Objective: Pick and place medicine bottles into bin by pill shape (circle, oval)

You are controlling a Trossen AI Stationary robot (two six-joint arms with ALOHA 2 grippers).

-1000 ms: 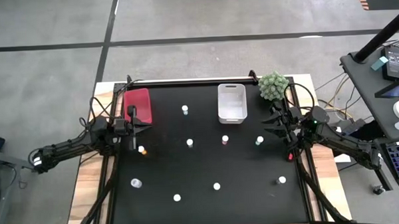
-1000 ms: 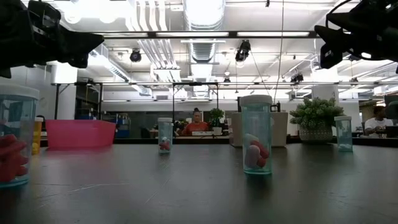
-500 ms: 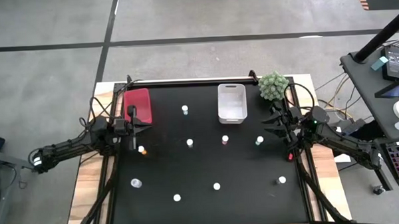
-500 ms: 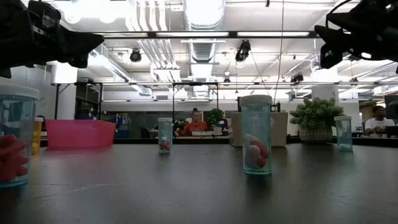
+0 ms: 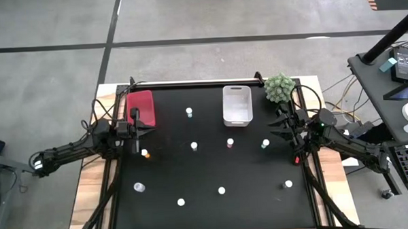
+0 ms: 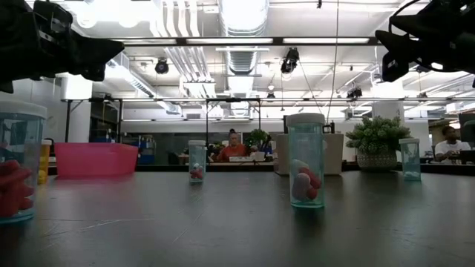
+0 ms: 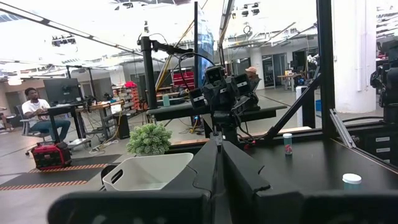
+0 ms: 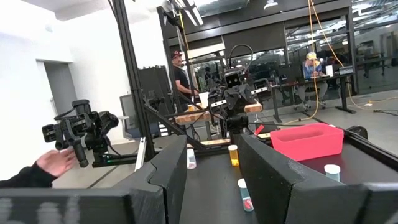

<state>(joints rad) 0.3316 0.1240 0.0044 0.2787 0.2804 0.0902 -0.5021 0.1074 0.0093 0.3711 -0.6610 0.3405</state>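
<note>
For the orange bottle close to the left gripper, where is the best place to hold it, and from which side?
Grip the orange bottle probably around its upper body, below the white cap, descending from above: it stands upright with free table all around. The left gripper, fingers shut, must open first.

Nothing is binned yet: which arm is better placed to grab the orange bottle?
Probably the left: its gripper hangs right by the orange bottle and the red bin. The right gripper is across the table.

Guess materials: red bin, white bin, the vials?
Red bin: looks like translucent plastic, light glows through its walls. White bin: opaque, likely moulded plastic, rounded rim. Vials, e.g.: clear plastic or glass, pills visible inside; white caps look plastic.
</note>
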